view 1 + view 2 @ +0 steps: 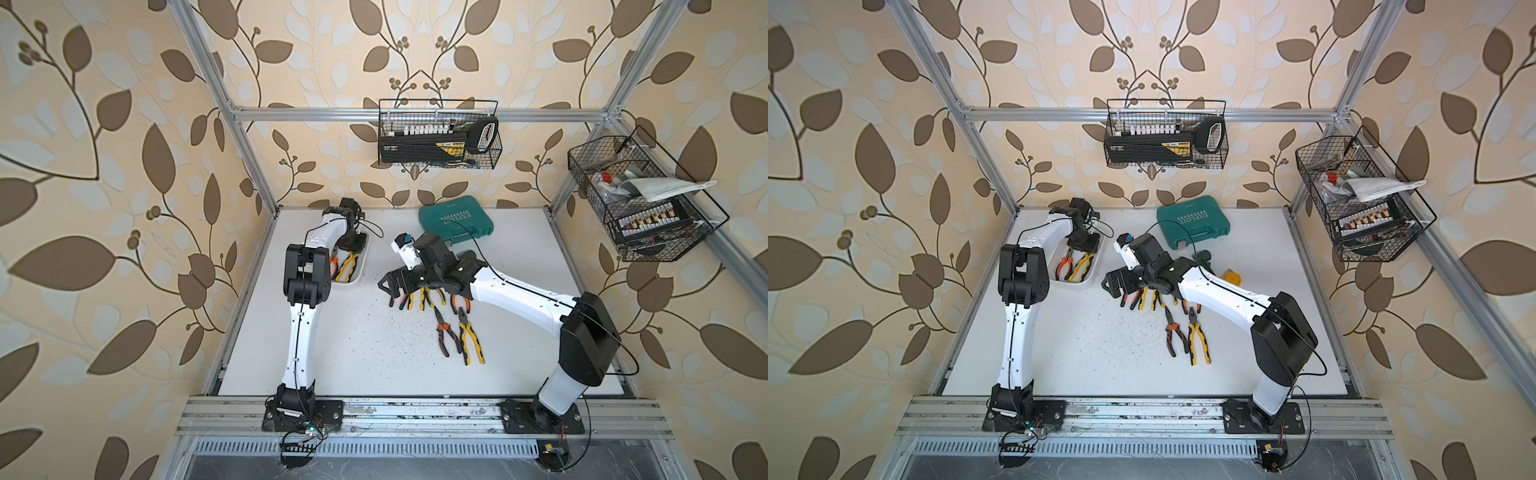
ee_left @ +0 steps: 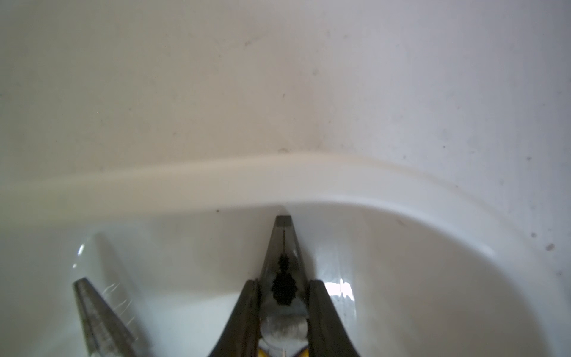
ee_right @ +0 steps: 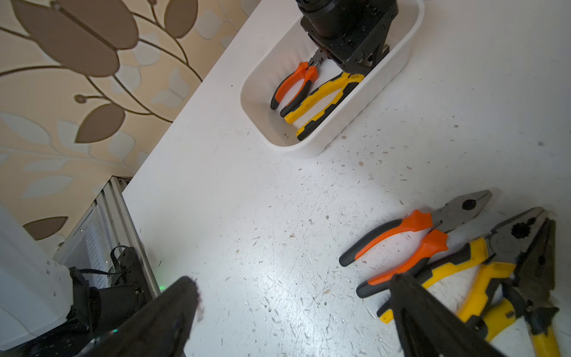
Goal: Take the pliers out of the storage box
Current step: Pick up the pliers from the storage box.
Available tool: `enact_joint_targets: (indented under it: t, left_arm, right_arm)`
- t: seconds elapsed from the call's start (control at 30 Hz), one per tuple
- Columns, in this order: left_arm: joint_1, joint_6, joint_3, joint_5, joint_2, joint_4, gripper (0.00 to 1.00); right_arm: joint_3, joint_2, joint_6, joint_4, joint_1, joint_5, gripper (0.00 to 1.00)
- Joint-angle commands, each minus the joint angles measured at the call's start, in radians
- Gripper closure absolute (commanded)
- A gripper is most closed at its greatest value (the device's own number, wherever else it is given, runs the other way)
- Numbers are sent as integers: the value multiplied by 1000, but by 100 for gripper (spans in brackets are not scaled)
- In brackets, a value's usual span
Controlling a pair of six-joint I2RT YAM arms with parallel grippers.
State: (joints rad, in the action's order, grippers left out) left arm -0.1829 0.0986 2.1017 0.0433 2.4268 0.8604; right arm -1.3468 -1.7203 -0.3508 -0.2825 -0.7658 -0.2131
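The white storage box (image 1: 356, 279) (image 1: 1077, 284) (image 3: 309, 151) lies at the table's left rear. It holds two pliers: a yellow-and-black pair (image 1: 348, 266) (image 3: 324, 99) and a smaller orange-and-black pair (image 1: 1064, 266) (image 3: 293, 83). My left gripper (image 1: 353, 245) (image 2: 282, 282) (image 3: 355, 66) reaches down into the box. Its fingers press both sides of the yellow pair's dark head (image 2: 282, 247). The orange pair's nose (image 2: 99, 318) lies beside it. My right gripper (image 1: 386, 286) (image 3: 295, 281) hovers open over the table, at the end of a row of several pliers (image 1: 415, 297) (image 3: 417, 225).
Two more pliers (image 1: 442, 332) (image 1: 469, 336) lie nearer the front. A teal tool case (image 1: 455, 222) sits at the back, a yellow tape measure (image 1: 1232, 276) beside my right arm. Black wire baskets (image 1: 438, 137) (image 1: 640, 199) hang on the frame. The tabletop is speckled with debris.
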Motion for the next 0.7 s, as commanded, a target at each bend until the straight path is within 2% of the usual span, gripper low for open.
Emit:
enact_joint_targets:
  t: [0.0,0.3,0.67]
  left_arm:
    - [10,-16,23,-44,-63,51,96]
    - [30,-65,50,-40,-170,98,99]
    - [36,-54,80,16,-250,165,100]
  right_arm:
    - [-22,-13,-5,-3,-6,-7,0]
    - [-20,-28,-44,39,-4,-22,1]
    - [-54,-70,-93,77,-1,-51,0]
